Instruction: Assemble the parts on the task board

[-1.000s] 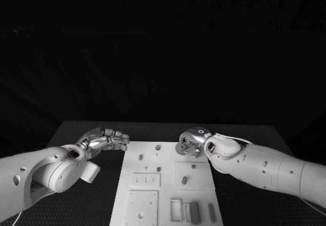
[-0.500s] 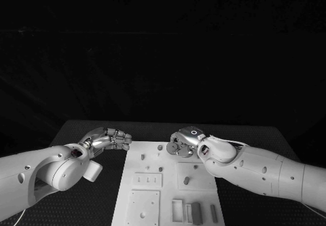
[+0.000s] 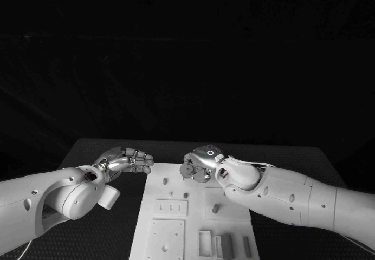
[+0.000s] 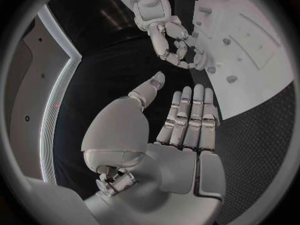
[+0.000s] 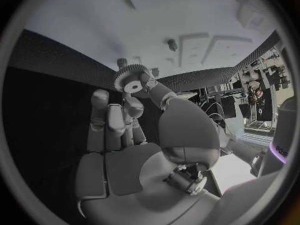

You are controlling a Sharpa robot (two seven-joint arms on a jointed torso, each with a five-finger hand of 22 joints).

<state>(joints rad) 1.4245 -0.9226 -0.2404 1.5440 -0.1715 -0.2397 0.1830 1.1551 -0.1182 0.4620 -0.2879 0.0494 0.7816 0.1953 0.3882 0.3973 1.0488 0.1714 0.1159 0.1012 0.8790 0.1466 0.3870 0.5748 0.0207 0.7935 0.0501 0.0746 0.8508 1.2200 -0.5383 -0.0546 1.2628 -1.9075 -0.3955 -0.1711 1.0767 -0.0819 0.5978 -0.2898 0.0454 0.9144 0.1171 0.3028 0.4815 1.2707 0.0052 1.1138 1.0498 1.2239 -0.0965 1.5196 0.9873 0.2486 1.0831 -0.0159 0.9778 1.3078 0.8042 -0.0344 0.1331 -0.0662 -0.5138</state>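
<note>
The white task board [image 3: 195, 216] lies lengthwise in the middle of the black table. My right hand [image 3: 205, 160] hovers over the board's far end and pinches a small toothed gear [image 3: 190, 170] between thumb and finger. In the right wrist view the gear [image 5: 131, 82] sits at the fingertips of the right hand [image 5: 137, 150], above the board [image 5: 187, 15] near two short pegs [image 5: 172, 44]. My left hand [image 3: 129, 160] hangs just off the board's far left corner. In the left wrist view the left hand [image 4: 169, 140] holds nothing, its fingers straight and the thumb apart.
Small pegs [image 3: 215, 207] stand in the board's middle, and several bar-shaped parts [image 3: 229, 244] lie in slots at its near end. Both white forearms flank the board. Black table mat [image 3: 281, 154] shows to either side.
My right hand has carried the gear leftward, from the board's far right corner to over its far middle. The left hand has stayed still.
</note>
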